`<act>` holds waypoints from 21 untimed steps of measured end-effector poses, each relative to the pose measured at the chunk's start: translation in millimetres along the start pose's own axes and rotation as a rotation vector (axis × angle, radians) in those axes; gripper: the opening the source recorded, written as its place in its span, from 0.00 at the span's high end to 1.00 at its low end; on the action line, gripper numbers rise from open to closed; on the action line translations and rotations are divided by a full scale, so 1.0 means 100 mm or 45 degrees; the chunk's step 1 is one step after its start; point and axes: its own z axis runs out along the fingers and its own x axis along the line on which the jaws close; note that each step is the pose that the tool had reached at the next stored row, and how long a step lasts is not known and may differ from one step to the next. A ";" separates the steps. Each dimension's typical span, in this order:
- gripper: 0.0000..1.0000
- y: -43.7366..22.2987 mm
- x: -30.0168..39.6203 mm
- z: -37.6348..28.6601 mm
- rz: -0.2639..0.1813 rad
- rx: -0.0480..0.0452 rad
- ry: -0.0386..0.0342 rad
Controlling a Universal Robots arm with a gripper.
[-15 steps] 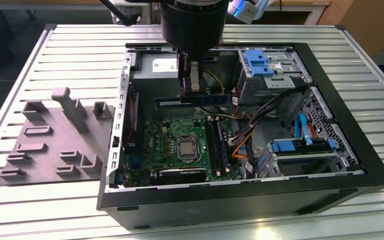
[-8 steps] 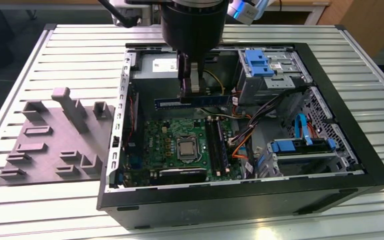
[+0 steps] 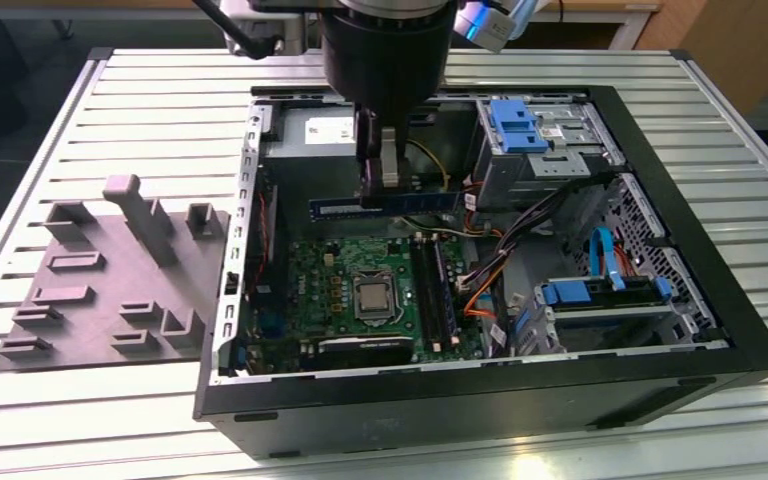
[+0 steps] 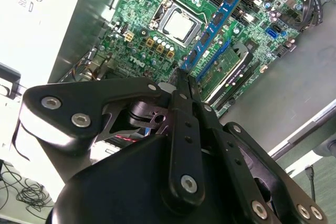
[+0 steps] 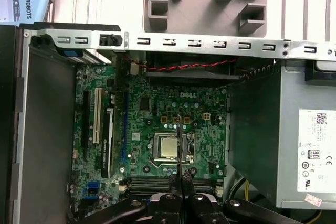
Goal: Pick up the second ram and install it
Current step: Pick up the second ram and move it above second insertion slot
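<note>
My gripper point(image 3: 381, 188) hangs inside the open computer case point(image 3: 704, 300), shut on the second ram point(image 3: 387, 203). It is a long thin blue stick with black chips, held level above the motherboard point(image 3: 344, 290). In the second wrist view the ram point(image 4: 218, 22) runs out from the gripper point(image 4: 182, 78) above the black memory slots point(image 4: 239, 80), where a dark blue stick point(image 4: 227, 73) sits. In the first wrist view the ram point(image 5: 179, 142) shows edge-on, rising from the gripper point(image 5: 180, 179) in front of the processor point(image 5: 168, 148). The memory slots point(image 3: 434, 285) lie below and toward the exterior view's right of the ram.
A grey plastic fixture block point(image 3: 104, 285) with upright posts stands on the slatted table at the exterior view's left of the case. Inside the case are the power supply point(image 5: 310, 140), blue drive brackets point(image 3: 518, 125), and orange and blue cables point(image 3: 484, 300) beside the slots.
</note>
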 end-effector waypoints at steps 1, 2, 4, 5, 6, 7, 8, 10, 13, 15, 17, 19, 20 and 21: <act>0.88 0.000 0.000 0.003 0.000 0.000 -0.0001; 0.88 0.000 0.000 0.005 0.000 0.000 -0.0001; 0.88 0.000 0.000 0.010 0.000 0.000 0.0000; 0.88 0.000 0.000 0.013 0.000 0.000 0.0000; 0.88 0.000 0.000 0.014 0.000 0.000 0.0001; 0.88 0.000 0.000 0.016 0.000 0.000 0.0001; 0.88 -0.001 0.000 0.018 0.000 0.000 0.0000; 0.88 -0.001 0.000 0.023 0.000 0.000 -0.0001; 0.88 -0.001 0.001 0.033 0.000 0.000 0.0000; 0.88 -0.001 0.001 0.043 0.000 0.000 -0.0001; 0.88 -0.002 0.001 0.053 0.000 0.000 0.0000; 0.88 -0.002 0.001 0.060 0.000 0.000 0.0001; 0.88 -0.002 0.001 0.063 0.000 0.000 0.0000; 0.88 -0.002 0.001 0.065 0.000 0.000 0.0001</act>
